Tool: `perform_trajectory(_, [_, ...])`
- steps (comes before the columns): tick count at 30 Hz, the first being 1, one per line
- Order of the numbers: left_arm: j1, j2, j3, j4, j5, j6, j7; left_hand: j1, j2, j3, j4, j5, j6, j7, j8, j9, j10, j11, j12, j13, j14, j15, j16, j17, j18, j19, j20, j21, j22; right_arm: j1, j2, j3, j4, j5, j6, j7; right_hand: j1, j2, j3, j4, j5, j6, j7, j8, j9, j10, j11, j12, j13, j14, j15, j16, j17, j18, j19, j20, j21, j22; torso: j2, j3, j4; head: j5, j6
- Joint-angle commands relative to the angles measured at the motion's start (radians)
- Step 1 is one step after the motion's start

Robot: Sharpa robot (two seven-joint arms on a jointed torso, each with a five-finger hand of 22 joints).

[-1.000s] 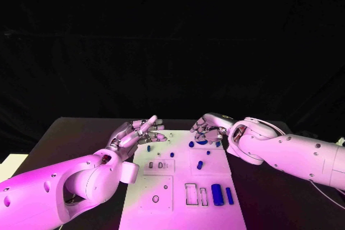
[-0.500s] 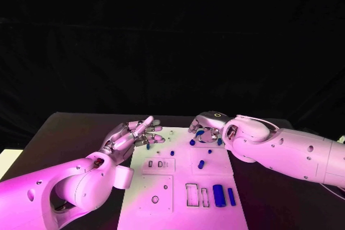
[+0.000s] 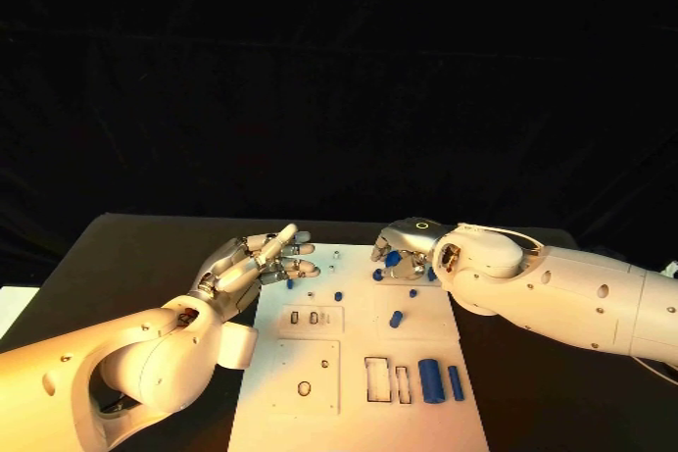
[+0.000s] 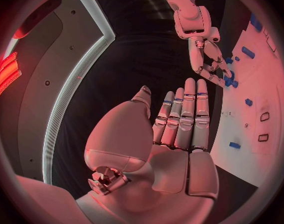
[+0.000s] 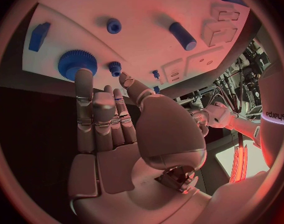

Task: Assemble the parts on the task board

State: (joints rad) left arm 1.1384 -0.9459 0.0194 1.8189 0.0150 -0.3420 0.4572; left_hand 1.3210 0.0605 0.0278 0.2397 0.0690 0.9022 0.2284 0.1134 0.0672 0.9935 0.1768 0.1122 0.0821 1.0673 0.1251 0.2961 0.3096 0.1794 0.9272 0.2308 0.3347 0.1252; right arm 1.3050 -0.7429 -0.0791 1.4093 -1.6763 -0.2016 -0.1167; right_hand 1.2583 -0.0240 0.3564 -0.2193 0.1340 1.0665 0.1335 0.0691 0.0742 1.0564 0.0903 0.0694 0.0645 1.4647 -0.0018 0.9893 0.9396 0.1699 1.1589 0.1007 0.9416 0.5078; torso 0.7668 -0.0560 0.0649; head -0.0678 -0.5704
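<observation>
on the white rectangular task board (image 3: pixel 361 374) near the tabletop's front edge, two blue cylinders (image 3: pixel 440 381) lie loose beside empty slots, so most assembly looks undone. further back, small blue pegs (image 3: pixel 396 319) stand scattered. the left hand (image 3: pixel 262 261) hovers released, fingers straight. at the far end the right hand (image 3: pixel 403 256) touches a blue toothed gear (image 5: pixel 76 63), grasping nothing; since a second ago it has moved lower.

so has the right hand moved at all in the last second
Yes, a little. The right hand hangs over the far end of the white board by the same blue parts as before; it has dropped a little toward the table and turned somewhat, so it is not just camera motion.
</observation>
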Motion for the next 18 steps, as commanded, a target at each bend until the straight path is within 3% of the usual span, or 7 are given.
perform_trajectory(1, [0.004,0.001,0.001,0.004,-0.006,0.009,0.001,0.006,0.003,-0.007,0.002,0.001,-0.005,0.01,-0.005,-0.001,-0.003,0.004,-0.005,-0.001,-0.009,-0.001,0.002,0.002,0.001,-0.006,0.0,-0.007,-0.002,0.0,0.004,0.0,-0.005,-0.034,0.054,-0.024,0.003,-0.009,0.003,0.004,0.003,-0.002,-0.006,-0.004,0.0,-0.009,-0.001,-0.003,-0.001,0.034,-0.001,0.005,0.002,0.005,0.008,-0.002,0.005,0.001,0.006,-0.0016,0.0015,0.001,-0.003])
perform_trajectory(8, [0.008,0.002,0.001,0.001,-0.006,0.007,-0.003,0.005,0.004,-0.007,0.003,0.001,-0.005,0.011,-0.005,-0.001,-0.004,0.005,-0.006,-0.001,-0.01,-0.001,0.003,0.003,0.001,-0.006,0.001,-0.007,-0.002,-0.002,0.018,0.0,-0.022,-0.017,0.048,-0.024,0.002,-0.003,0.015,0.018,0.003,0.005,-0.006,-0.003,0.001,-0.004,0.001,0.001,-0.001,0.033,0.0,0.023,0.016,0.004,0.008,-0.002,0.018,0.014,0.007,-0.0008,0.0017,0.004,-0.008])
perform_trajectory(13, [0.008,0.004,0.001,-0.001,-0.006,0.006,-0.004,0.005,0.004,-0.008,0.003,0.001,-0.006,0.012,-0.006,-0.001,-0.005,0.005,-0.007,-0.001,-0.01,-0.001,0.004,0.004,0.001,-0.006,0.001,-0.007,-0.002,-0.002,0.022,0.0,-0.028,-0.002,0.049,-0.022,0.004,0.0,0.023,0.024,0.004,0.008,-0.005,-0.003,0.002,-0.002,0.002,0.002,-0.001,0.033,0.001,0.033,0.025,0.003,0.009,-0.001,0.026,0.023,0.01,-0.0044,0.0036,0.004,-0.01])
perform_trajectory(18, [0.008,0.006,0.001,-0.003,-0.006,0.005,-0.007,0.004,0.004,-0.008,0.004,0.001,-0.007,0.012,-0.007,-0.001,-0.005,0.006,-0.008,-0.002,-0.011,0.0,0.004,0.004,0.001,-0.006,0.001,-0.008,-0.002,-0.003,0.027,0.0,-0.032,0.003,0.054,-0.019,0.004,0.002,0.031,0.031,0.004,0.013,-0.003,-0.002,0.003,0.004,0.004,0.003,-0.001,0.031,0.003,0.041,0.031,0.002,0.008,0.0,0.033,0.029,0.012,-0.0039,0.0031,0.005,-0.012])
